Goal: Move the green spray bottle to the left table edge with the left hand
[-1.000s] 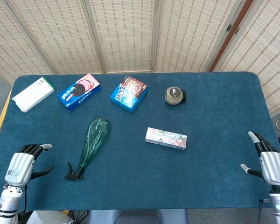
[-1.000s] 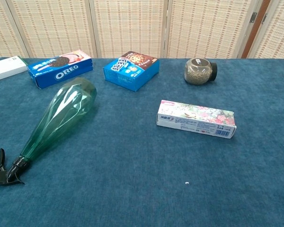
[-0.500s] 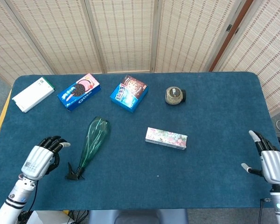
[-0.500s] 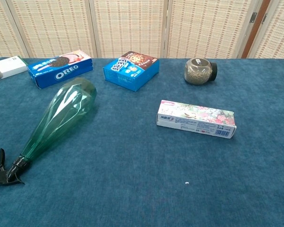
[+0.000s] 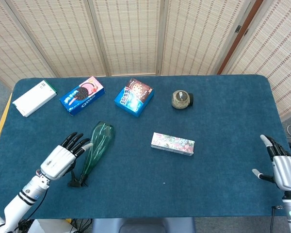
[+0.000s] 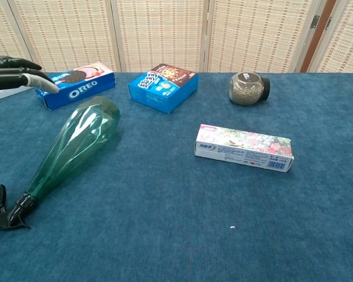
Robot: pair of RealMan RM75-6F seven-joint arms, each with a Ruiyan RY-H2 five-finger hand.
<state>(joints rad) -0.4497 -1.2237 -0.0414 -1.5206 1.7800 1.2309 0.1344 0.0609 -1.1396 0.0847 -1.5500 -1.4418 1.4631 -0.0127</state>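
Observation:
The green spray bottle (image 5: 96, 148) lies on its side on the blue table, black trigger head (image 5: 77, 180) toward the near edge; it also shows in the chest view (image 6: 70, 147). My left hand (image 5: 62, 158) hovers just left of the bottle's neck, fingers spread and holding nothing; only its fingertips (image 6: 12, 73) enter the chest view at the left border. My right hand (image 5: 283, 167) stays at the table's near right corner, fingers apart and empty.
At the back stand a white box (image 5: 34, 98), an Oreo box (image 5: 82, 94), a blue cookie box (image 5: 134, 96) and a jar (image 5: 182, 99). A flowered toothpaste box (image 5: 172, 143) lies mid-table. The left table edge (image 5: 1, 126) is left of my left hand.
My left hand has travelled from the near left corner up and rightward to beside the bottle, its fingers opening out. The bottle and the right hand have stayed put.

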